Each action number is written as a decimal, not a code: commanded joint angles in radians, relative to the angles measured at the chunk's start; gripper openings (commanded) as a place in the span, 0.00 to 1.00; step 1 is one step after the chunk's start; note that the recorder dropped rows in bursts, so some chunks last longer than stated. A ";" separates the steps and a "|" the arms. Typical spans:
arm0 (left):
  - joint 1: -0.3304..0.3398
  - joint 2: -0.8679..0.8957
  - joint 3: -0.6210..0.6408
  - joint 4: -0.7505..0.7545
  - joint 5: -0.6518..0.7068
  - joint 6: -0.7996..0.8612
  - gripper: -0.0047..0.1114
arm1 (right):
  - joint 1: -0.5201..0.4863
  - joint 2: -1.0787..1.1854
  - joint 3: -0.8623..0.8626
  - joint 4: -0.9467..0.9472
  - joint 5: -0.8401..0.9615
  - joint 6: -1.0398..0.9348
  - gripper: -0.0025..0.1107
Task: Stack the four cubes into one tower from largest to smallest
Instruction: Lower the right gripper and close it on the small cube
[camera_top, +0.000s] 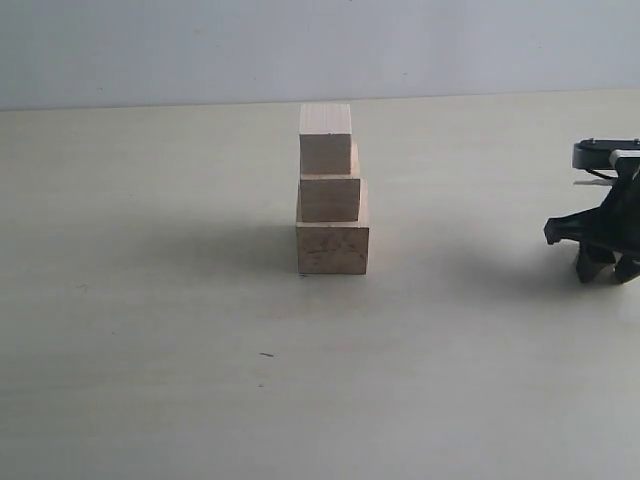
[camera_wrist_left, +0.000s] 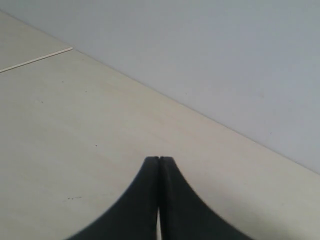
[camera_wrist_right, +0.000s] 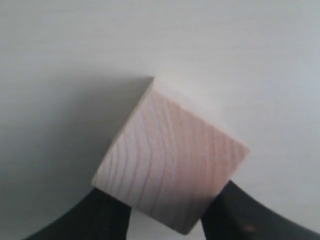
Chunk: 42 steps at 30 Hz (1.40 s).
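Three pale wooden cubes stand as a stepped tower in the middle of the table. The largest cube (camera_top: 332, 248), with dark grain smudges, is at the bottom, a medium cube (camera_top: 330, 197) sits on it, and a smaller cube (camera_top: 326, 138) is on top. The smallest cube (camera_wrist_right: 170, 155) sits between my right gripper's (camera_wrist_right: 170, 192) black fingers, which press on two of its sides. In the exterior view my right gripper (camera_top: 600, 262) hangs low at the right edge, far from the tower, and its fingers hide that cube. My left gripper (camera_wrist_left: 159, 159) is shut on nothing.
The pale tabletop (camera_top: 150, 330) stretches wide around the tower, with a grey wall (camera_top: 150, 50) behind its far edge. The left wrist view shows only bare table (camera_wrist_left: 75, 125) and wall. The left arm is out of the exterior view.
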 joint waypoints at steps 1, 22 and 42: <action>-0.006 0.004 -0.001 0.005 0.002 0.004 0.04 | -0.004 -0.005 -0.010 0.001 -0.008 0.037 0.35; -0.006 0.004 -0.001 0.005 0.002 0.004 0.04 | -0.004 0.002 -0.200 0.083 0.128 0.045 0.59; -0.006 0.004 -0.001 0.005 -0.055 0.004 0.04 | -0.004 0.047 -0.221 0.028 0.181 0.133 0.52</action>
